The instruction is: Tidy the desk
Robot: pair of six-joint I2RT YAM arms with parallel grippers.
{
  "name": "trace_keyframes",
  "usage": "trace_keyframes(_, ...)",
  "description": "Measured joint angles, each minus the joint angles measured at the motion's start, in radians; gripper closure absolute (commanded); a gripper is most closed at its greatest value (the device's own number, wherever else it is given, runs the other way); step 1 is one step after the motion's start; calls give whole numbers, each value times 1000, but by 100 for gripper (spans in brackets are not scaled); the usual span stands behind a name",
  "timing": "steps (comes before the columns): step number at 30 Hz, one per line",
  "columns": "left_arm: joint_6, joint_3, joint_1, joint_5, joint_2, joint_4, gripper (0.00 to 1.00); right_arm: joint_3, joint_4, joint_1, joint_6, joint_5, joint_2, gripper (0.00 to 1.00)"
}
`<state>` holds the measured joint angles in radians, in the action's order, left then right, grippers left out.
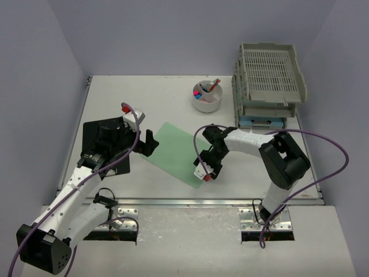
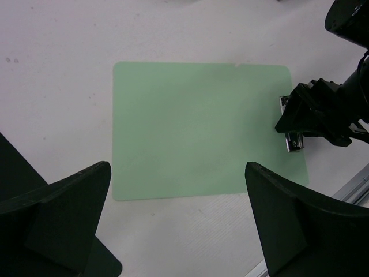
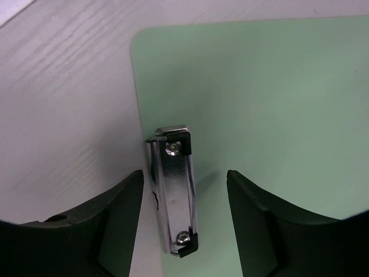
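The desk (image 1: 173, 92) fills the floor between lilac walls, its front rail partly hidden by the arm bases. Near its middle lies a green clipboard (image 1: 170, 150), askew. The right gripper (image 3: 184, 231) straddles its metal clip (image 3: 173, 190), fingers (image 3: 124, 219) half-spread with gaps either side; from above the clip is hidden. The left gripper (image 2: 179, 231) hangs wide open at the opposite edge. A black sheet (image 1: 95, 130) sits under the left arm, partly covered. At the back stand a bowl (image 1: 206, 103), contents too small to name, and trays (image 1: 270, 75)

Clipboard (image 1: 173, 151) flat on the desk (image 1: 144, 95), its clip (image 3: 173, 193) at the near right edge, bowl (image 1: 207, 99) behind it, stacked trays (image 1: 270, 81) right of the bowl
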<state>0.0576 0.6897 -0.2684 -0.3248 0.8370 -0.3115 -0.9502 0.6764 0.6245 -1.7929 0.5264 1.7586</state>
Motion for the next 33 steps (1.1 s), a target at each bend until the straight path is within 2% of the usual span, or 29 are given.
trace_keyframes(17,14,-18,0,6,-10,25,0,0,-1,-40,-159,-1,9,47)
trace_keyframes(27,14,-18,0,3,-10,40,0,-149,193,-16,-159,-107,114,52)
trace_keyframes(33,14,-18,0,2,-10,41,0,-174,241,1,-159,-175,132,55)
